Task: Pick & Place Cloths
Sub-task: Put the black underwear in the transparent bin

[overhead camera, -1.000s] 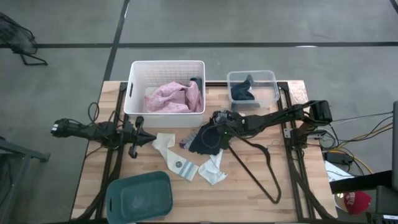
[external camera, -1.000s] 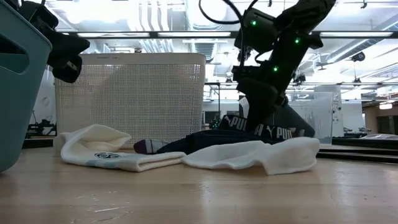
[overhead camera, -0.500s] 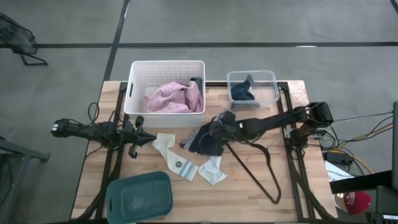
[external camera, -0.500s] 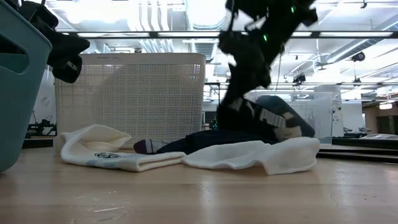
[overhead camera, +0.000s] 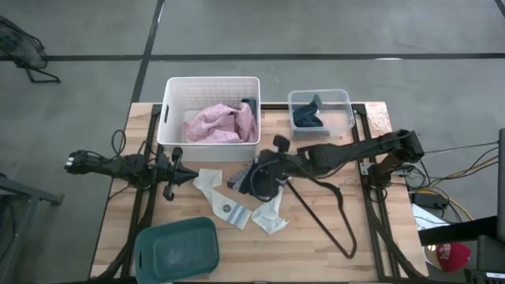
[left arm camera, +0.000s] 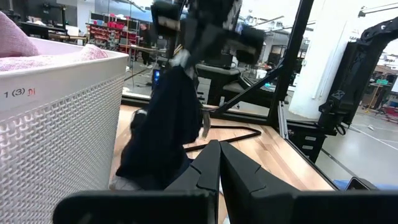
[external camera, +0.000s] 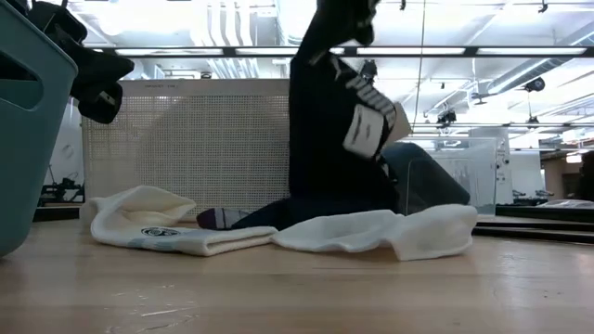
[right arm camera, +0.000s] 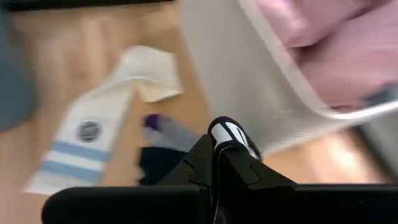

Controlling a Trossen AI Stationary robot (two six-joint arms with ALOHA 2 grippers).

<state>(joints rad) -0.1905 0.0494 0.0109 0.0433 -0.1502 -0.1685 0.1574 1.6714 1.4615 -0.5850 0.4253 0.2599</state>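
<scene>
My right gripper (overhead camera: 266, 166) is shut on a dark navy garment (external camera: 329, 139) with white print, near the table's middle in front of the white basket (overhead camera: 168, 118). A pink garment (overhead camera: 221, 122) lies in that basket. Another dark garment (overhead camera: 308, 116) sits in the clear bin (overhead camera: 345, 102). A striped cream sock (overhead camera: 208, 180), a purple-grey sock (overhead camera: 233, 211) and a white sock (overhead camera: 271, 218) lie flat on the table. My left gripper (overhead camera: 188, 177) is shut and hovers left of the cream sock, touching nothing. My right gripper pinches the navy garment by a bunched upper part (right arm camera: 233, 134) between its two fingers, coming from the table's right and slanting down. The garment hangs slack below the fingers (left arm camera: 165, 130). Its lower end (external camera: 306, 209) rests on the table among the socks.
A thin black wire hanger (overhead camera: 325, 207) lies on the table under the right arm. A green bin (overhead camera: 177, 248) sits at the near left corner. Bare wood shows at the near right of the table.
My right gripper has moved up and toward the table's left, staying shut on the navy garment. The garment's upper part has been drawn up from a low heap into a tall hanging shape, while its lower end has stayed on the table. The socks have not moved.
</scene>
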